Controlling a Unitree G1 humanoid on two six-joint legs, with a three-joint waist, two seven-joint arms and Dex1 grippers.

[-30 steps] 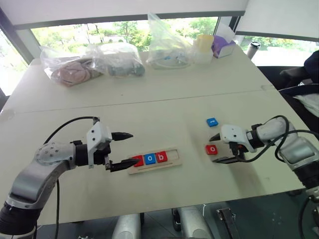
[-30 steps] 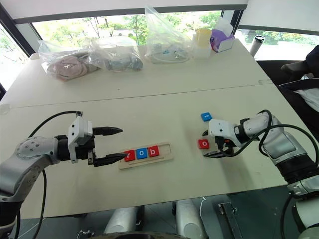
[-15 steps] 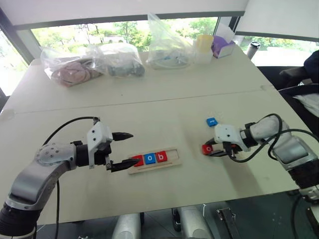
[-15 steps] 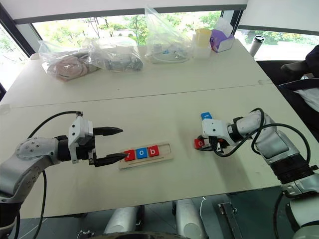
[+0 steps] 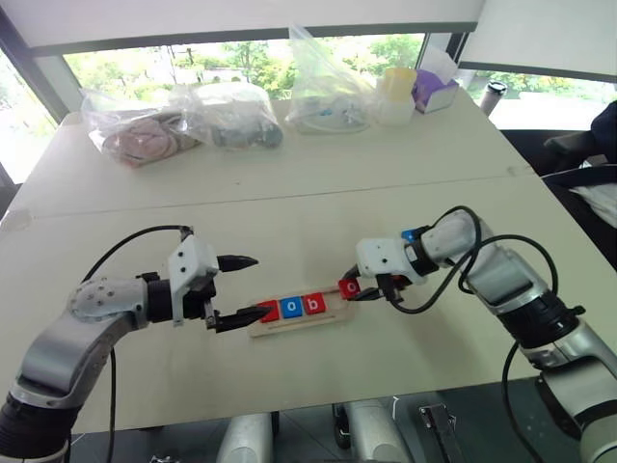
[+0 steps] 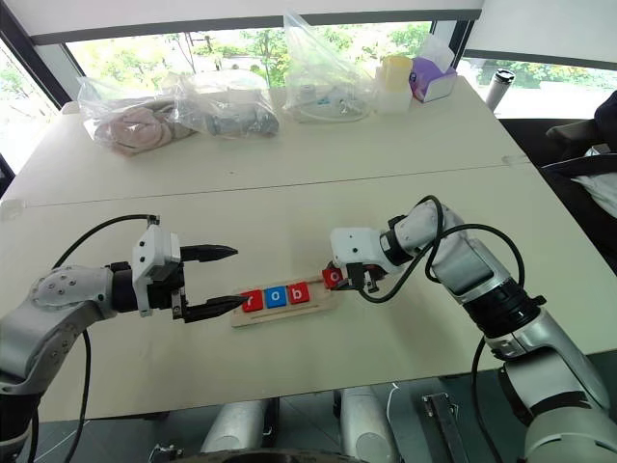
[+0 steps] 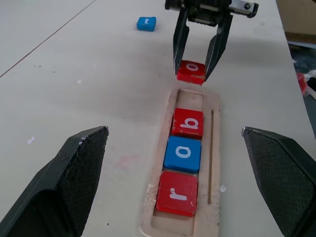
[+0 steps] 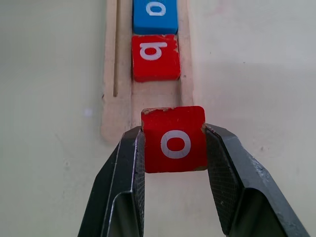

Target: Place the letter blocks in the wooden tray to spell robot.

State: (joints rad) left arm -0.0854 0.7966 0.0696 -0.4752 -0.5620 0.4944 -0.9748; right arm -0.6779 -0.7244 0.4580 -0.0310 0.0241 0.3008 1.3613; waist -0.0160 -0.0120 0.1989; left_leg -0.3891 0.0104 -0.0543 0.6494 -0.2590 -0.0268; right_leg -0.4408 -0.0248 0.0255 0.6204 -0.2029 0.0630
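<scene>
The wooden tray lies near the front edge of the pale table, holding three letter blocks from its left end: red "r", blue "o" and red "b". The one slot at its right end is free. The right gripper is clamped on a red "o" block, held just off the tray's right end. A blue "t" block lies apart on open tabletop behind it. The left gripper, fingers spread wide and holding nothing, sits at the tray's left end. Bare surface surrounds the tray. Clear plastic bags and a purple box line the far edge, before windows showing greenery.
</scene>
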